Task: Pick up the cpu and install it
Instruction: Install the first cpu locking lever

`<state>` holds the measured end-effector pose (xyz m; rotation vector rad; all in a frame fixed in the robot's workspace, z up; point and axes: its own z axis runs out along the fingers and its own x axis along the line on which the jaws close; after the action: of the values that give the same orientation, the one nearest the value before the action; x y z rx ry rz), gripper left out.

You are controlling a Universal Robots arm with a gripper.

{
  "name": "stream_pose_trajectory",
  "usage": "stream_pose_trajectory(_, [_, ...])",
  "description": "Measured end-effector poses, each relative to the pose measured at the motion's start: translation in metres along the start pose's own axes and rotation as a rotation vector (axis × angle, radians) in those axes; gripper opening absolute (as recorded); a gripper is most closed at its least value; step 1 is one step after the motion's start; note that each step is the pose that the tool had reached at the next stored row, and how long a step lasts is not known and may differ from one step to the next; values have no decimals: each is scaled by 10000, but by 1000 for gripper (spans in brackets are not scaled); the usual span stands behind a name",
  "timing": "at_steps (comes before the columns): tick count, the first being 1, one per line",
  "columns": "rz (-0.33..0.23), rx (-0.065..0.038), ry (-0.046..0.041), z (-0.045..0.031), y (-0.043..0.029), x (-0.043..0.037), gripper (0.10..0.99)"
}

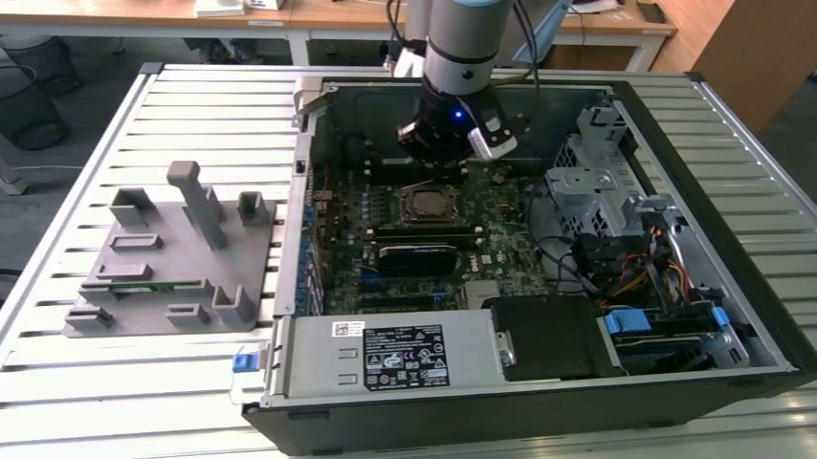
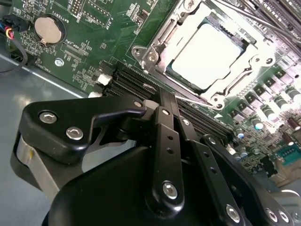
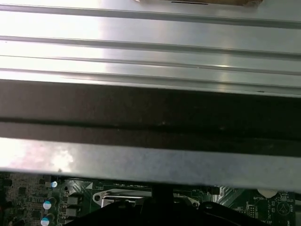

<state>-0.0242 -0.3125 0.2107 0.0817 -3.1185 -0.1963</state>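
Second wrist view showed the tool (image 2: 164, 101) with its black fingers (image 2: 165, 117) drawn together, gripping nothing, poised just beside the socket frame (image 2: 160, 44) — close to its near edge, above the memory slots (image 2: 136, 84). The cpu (image 2: 207, 54) lay seated flat inside that frame, its pale metal top bright. A coin battery (image 2: 49, 29) sat farther off on the green motherboard (image 2: 108, 28). Seen from the exterior view, the arm (image 1: 457, 57) reached down into the open computer case (image 1: 753, 316), the tool (image 1: 441, 158) hovering just beyond the cpu (image 1: 427, 202). A grey fixture (image 1: 179, 258) rested on the slatted worktop (image 1: 191, 105) — well apart, toward the exterior view's left.
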Motion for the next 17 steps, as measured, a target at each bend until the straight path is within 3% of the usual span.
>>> stream_pose_trajectory(10, [0, 45, 3, 89, -12, -23, 106])
stream_pose_trajectory(14, [2, 53, 3, 91, -13, -25, 106])
stream_pose_trajectory(17, [2, 162, 8, 92, -13, -26, 106])
